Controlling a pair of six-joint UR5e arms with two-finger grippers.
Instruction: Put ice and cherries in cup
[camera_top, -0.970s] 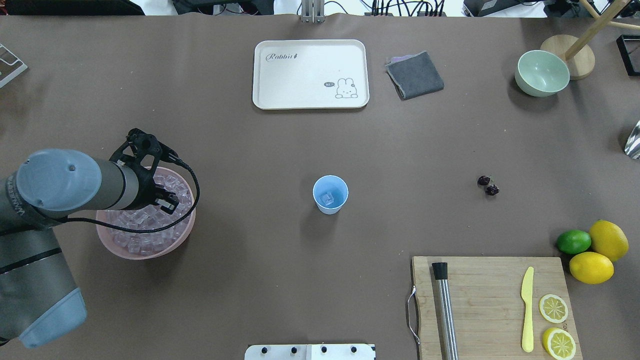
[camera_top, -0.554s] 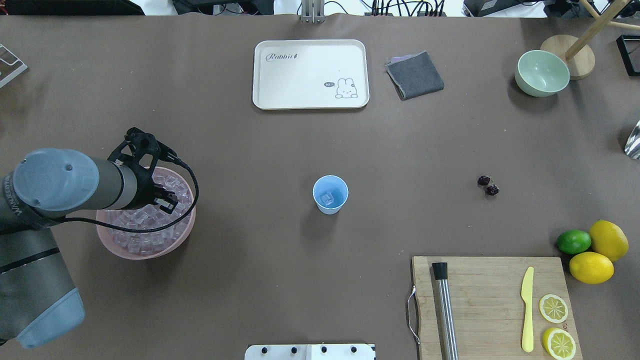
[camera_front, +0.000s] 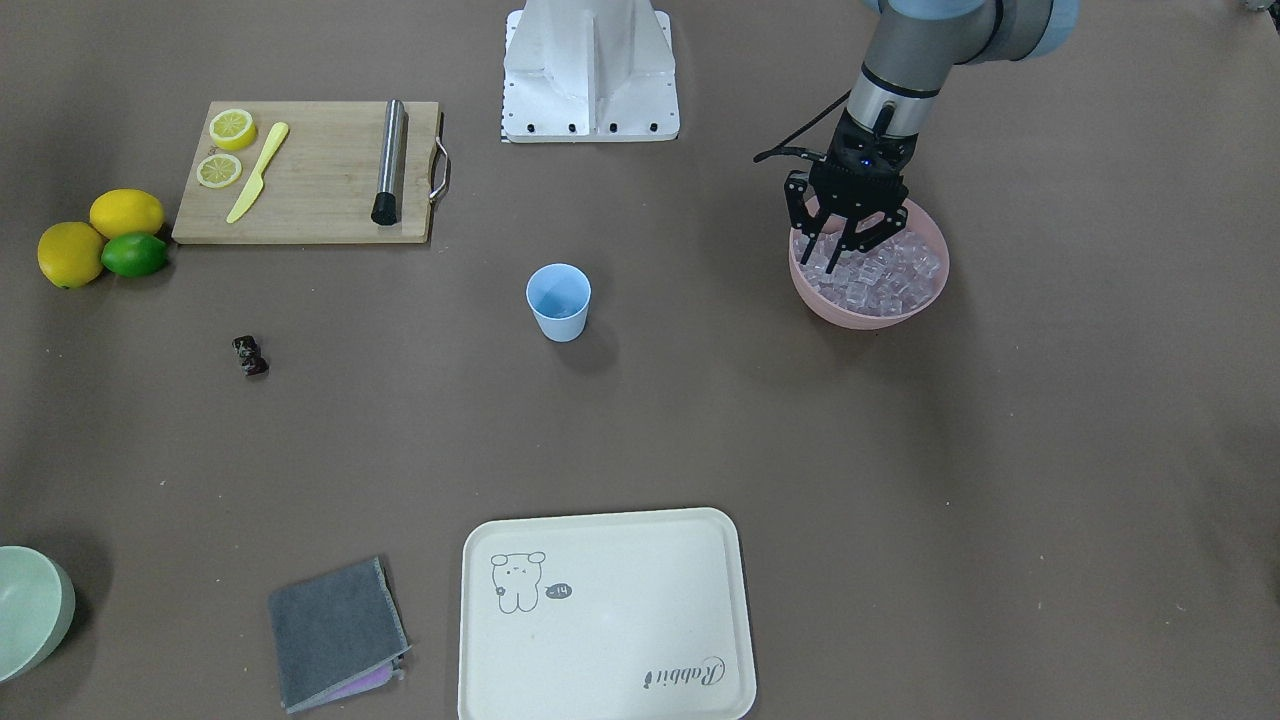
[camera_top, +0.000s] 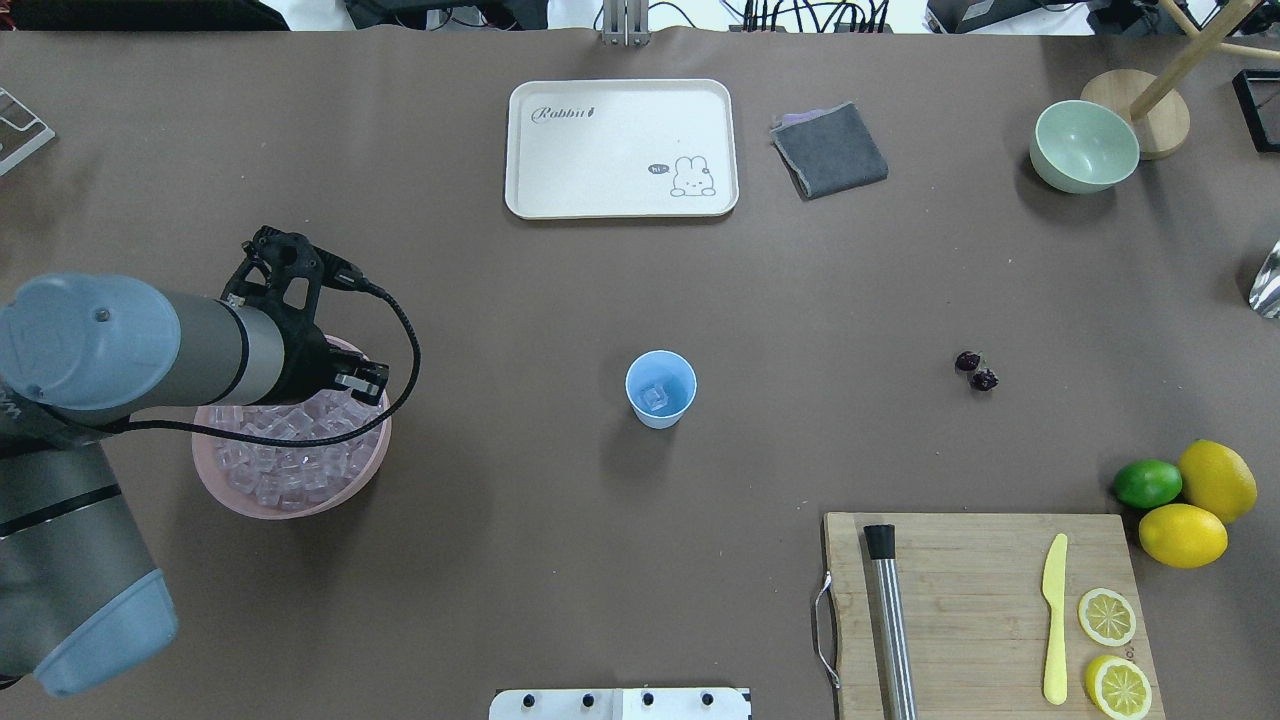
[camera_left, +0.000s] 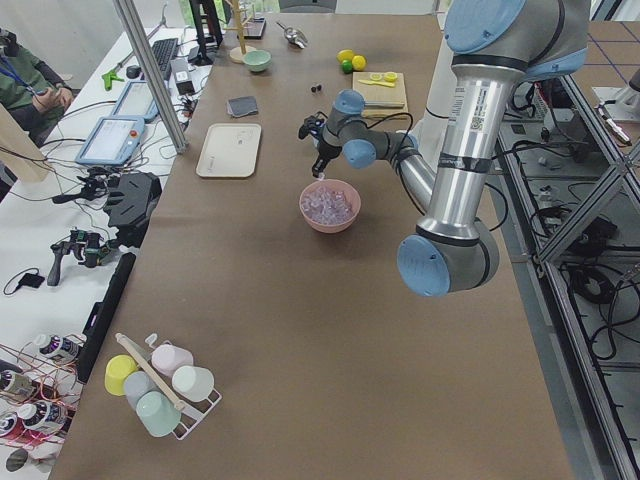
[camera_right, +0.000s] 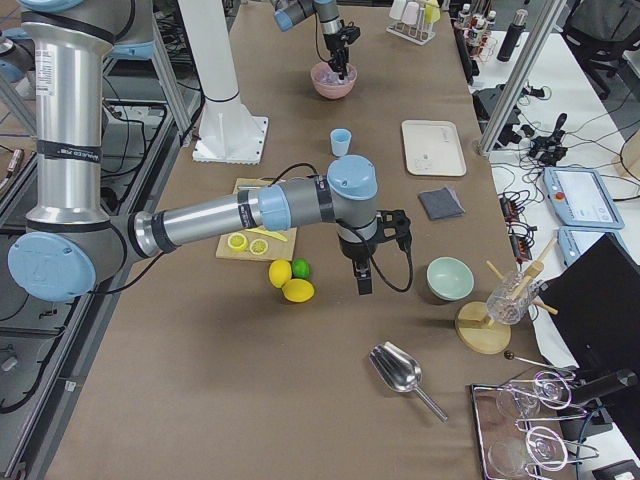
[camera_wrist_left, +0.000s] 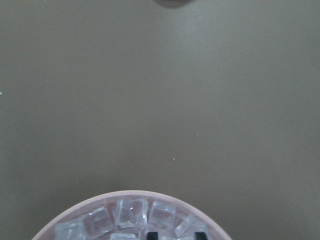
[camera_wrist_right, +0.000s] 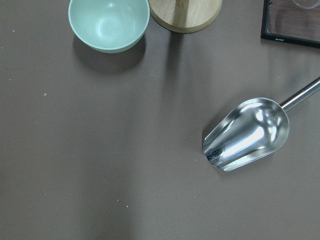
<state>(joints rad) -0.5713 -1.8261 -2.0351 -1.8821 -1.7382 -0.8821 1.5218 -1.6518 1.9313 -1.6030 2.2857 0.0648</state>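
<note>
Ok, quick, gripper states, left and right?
Left gripper: above the pink bowl of ice; open or shut cannot be told.
Right gripper: open or shut cannot be told.

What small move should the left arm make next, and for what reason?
Probably carry the left claw toward the small light blue plastic cup, if it grips a cube. It hangs just above the clear ice cubes in the wide pink bowl; the cup holds only one cube.

"Rabbit" in script on the cream tray (camera_top: 600, 160), small "hi" speech bubble (camera_top: 657, 169) beside its rabbit drawing (camera_top: 692, 177)
</note>
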